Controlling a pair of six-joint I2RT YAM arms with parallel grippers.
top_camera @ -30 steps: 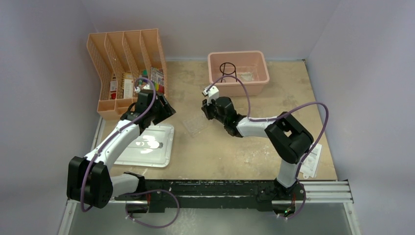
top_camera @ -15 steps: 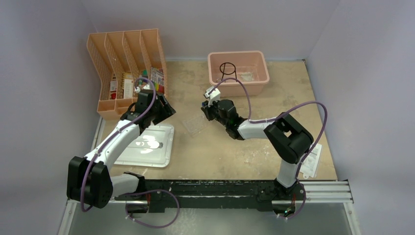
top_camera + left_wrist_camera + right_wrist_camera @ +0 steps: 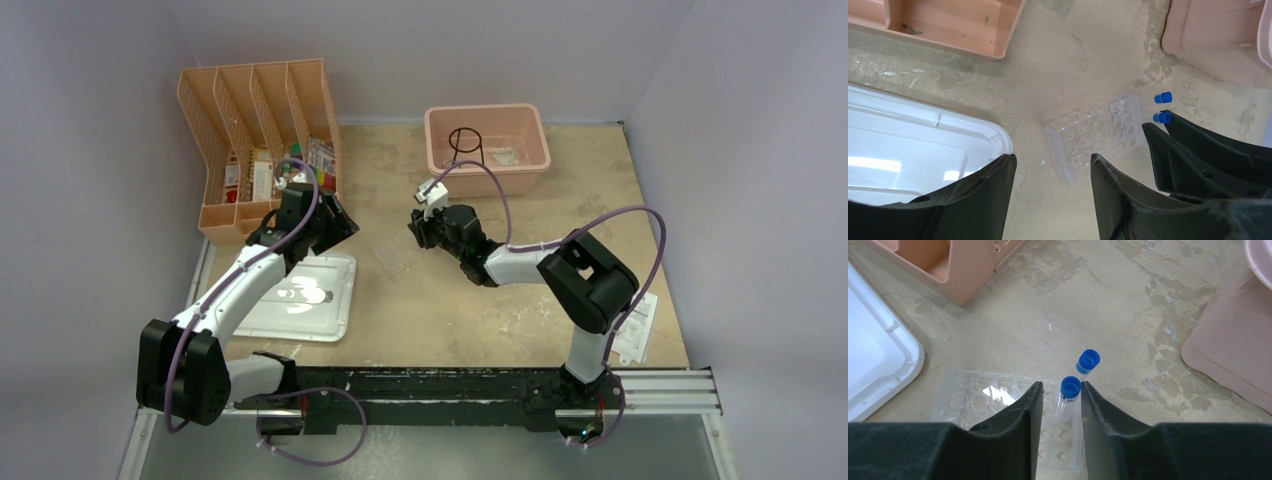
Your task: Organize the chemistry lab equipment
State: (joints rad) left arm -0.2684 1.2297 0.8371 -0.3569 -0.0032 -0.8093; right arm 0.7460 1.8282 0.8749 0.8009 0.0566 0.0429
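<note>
- Worn beige tabletop point(image 3: 500, 300), walled in on three sides: a peach file rack point(image 3: 215, 120) stands at the far left. A pink bin point(image 3: 540, 150) at the far middle has the black wire ring tripod point(image 3: 464, 140) inside it.
- Centre stage, the clear plastic tray point(image 3: 983, 397) lies flat on the table, just beside the white lid point(image 3: 330, 310).
- Right gripper point(image 3: 1060, 386) is low over the tray's end, jaws straddling a blue-capped vial point(image 3: 1070, 387). One finger looks to be touching the cap, with a sliver of gap on the other side, so no longer clamped.
- A second vial point(image 3: 1088, 360) lies just beyond the first, outside the fingers. Both vials sit in the tray.
- Left gripper point(image 3: 1052, 157) hovers spread wide above the tray's near corner, holding nothing.
- My read: this is the release of a vial just placed in the tray, early in the tidying.
- Next move calls for opening wider and backing away from the vial. It is a slick round thing that may roll or squirt out, and the fingers need to draw clear without nudging it, its neighbour or the light tray.
</note>
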